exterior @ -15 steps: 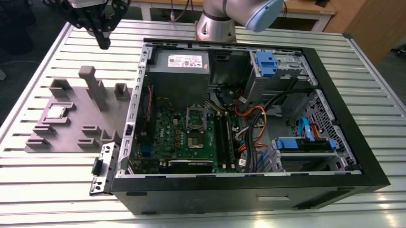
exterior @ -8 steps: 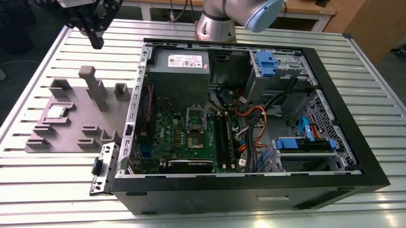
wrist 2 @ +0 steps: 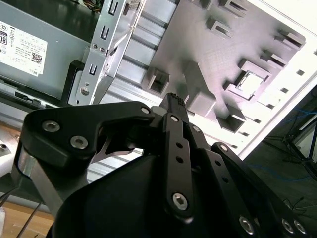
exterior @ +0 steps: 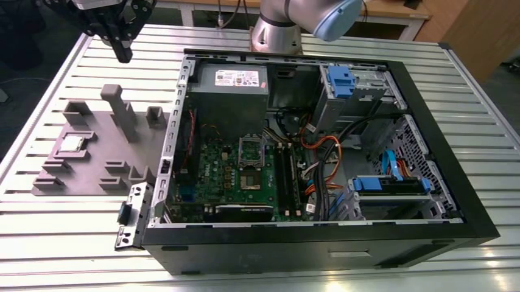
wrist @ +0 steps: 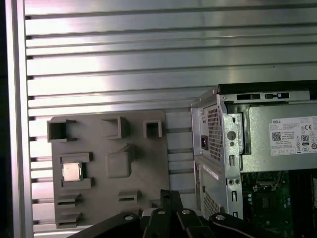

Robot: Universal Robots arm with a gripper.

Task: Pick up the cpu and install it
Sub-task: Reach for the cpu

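Item 1, cpu (exterior: 73, 143): I log it lying flat in a square recess of the grey fixture plate (exterior: 97, 179), at 9 o'clock from the open computer case (exterior: 475, 213) in the exterior view. Item 2, end effector (exterior: 122, 56): clenched on nothing, raised over the slatted worktop (exterior: 49, 243), at 1 o'clock from the cpu and well apart from it. Item 3, green motherboard (exterior: 243, 176): flat inside the case.

From high up, the exterior view looks steeply down on the computer case (exterior: 325, 255), with the arm base (exterior: 276, 33) at its twelve o'clock and the fixture plate (exterior: 97, 157) at nine. The first wrist view faces straight down; the second wrist view slants close past the gripper (wrist 2: 173, 97), and both share the fixture plate and the power supply (wrist: 257, 148).
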